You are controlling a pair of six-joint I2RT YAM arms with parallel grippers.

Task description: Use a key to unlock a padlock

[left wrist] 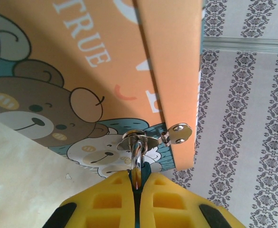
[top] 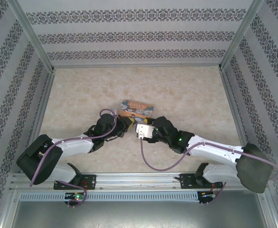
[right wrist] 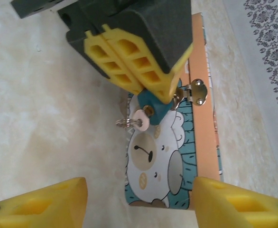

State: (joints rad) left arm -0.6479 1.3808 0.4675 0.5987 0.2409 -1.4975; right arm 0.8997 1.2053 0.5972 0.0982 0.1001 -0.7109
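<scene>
**Key (right wrist: 141, 119) lies straight ahead of the open right hand (right wrist: 139, 186)**

Top external: both arms reach in to the middle of the bench (top: 191, 90) and meet at the near edge of the picture box (top: 138, 108). The left hand (top: 125, 126) comes in from the left of the frame and the right one from the right, tips close together. The lock and the key are too small to make out from up here.

Left wrist: the yellow fingers (left wrist: 110, 197) are pressed together on the padlock (left wrist: 137, 153). Its thin shackle rises from between them to the silvery clasp (left wrist: 177, 134) on the box edge. Whether it threads through the clasp is hard to tell.

Right wrist: the left hand comes down from the top of the frame, clamped on the teal padlock body. The keyway end points down and left. The key's pale head touches that end, with its small ring (right wrist: 124, 122) off to the left. The shaft seems to run up and right into the lock, though how deep it goes I cannot tell. The right hand's own jaws stand wide at the bottom corners with nothing between them. The key head lies above their gap, near the centre line but well apart from the tips. The right hand is the free one facing the key, so I judge the next move to be a short advance up-frame and a pinch across the flat head.
</scene>
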